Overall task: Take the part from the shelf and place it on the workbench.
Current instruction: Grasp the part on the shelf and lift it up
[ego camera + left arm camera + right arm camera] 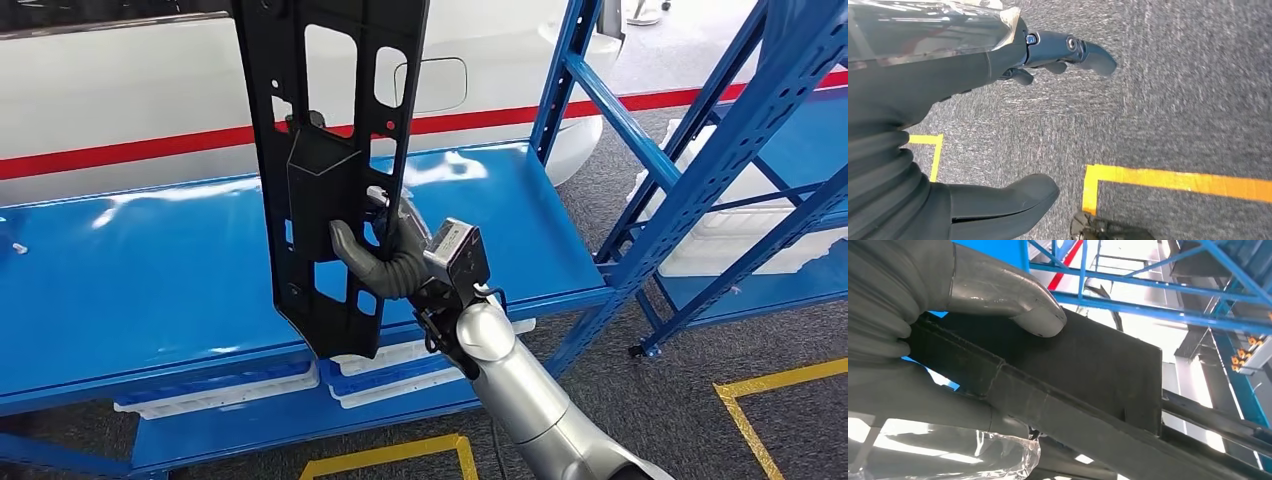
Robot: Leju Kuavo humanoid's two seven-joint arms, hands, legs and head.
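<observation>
Above the glossy blue shelf, the long black part is held up in the air, standing nearly upright: its long axis runs top to bottom, the upper end passing out of the head view and the lower, tapered end hanging just past the shelf's front edge, over the white trays stored on the level below. It leans only slightly, its flat cut-out face turned toward the robot. The right hand grips it about two thirds of the way down, on its right-hand side; the thick grey thumb curls across the near face while the darker fingers reach through or behind the panel, so the part sits clamped between thumb and fingers. From the right wrist view the thumb presses flat on a raised black block of the part, with blue racking behind. The left hand hangs down over grey carpet marked with yellow tape; its fingers and thumb are well apart and hold nothing. A second blue rack stands to the right, and a white body with a red stripe runs behind the shelf.
</observation>
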